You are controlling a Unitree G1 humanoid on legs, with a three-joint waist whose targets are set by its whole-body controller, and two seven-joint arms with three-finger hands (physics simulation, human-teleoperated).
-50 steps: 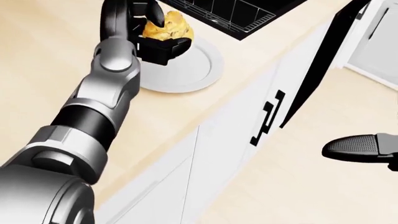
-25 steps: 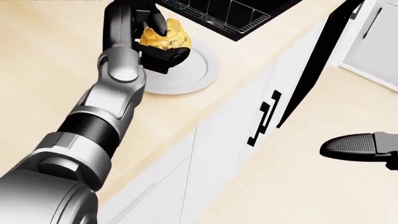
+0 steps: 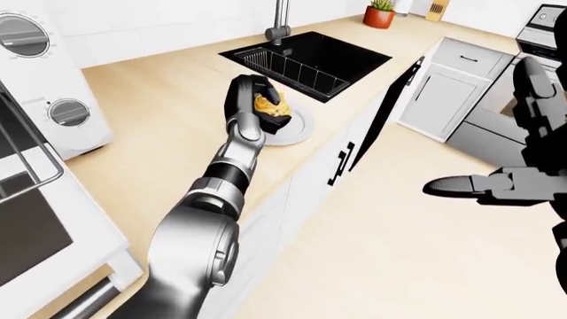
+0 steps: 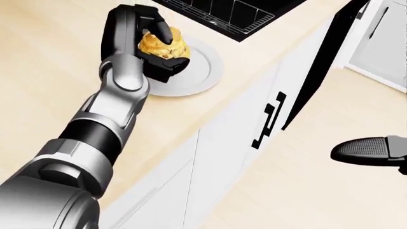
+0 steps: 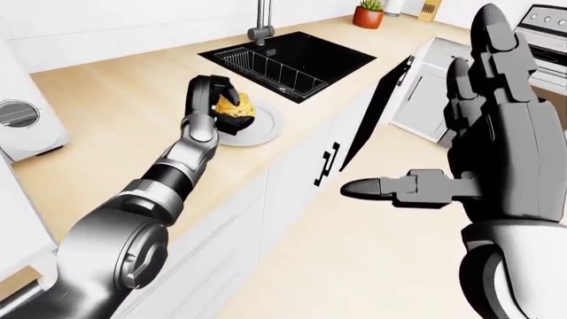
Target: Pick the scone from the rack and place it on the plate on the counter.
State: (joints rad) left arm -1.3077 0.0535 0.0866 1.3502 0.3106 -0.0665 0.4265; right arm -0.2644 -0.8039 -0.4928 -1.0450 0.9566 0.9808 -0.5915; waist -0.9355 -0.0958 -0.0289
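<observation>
A golden, lumpy scone (image 4: 165,44) is in my left hand (image 4: 164,48), whose black fingers (image 4: 161,28) close over it from above while the thumb sits under it. The hand holds it over the left part of a round white plate (image 4: 202,71) on the light wooden counter (image 4: 51,71). I cannot tell if the scone touches the plate. The black wire rack (image 3: 297,70) lies in the black sink (image 3: 341,53) just beyond the plate. My right hand (image 5: 460,166) hangs open over the floor at the right, holding nothing.
A faucet (image 3: 281,20) rises behind the sink, with a potted plant (image 3: 379,14) further off. A white dial appliance (image 3: 44,100) stands at the counter's left. White cabinets (image 4: 242,129) run below the counter. A dark panel (image 3: 390,106) stands open beside them, above wooden floor (image 4: 305,191).
In the head view the scone and my left hand have shifted slightly down and left, over the plate's left side. The grip is unchanged. The right hand has barely moved.
</observation>
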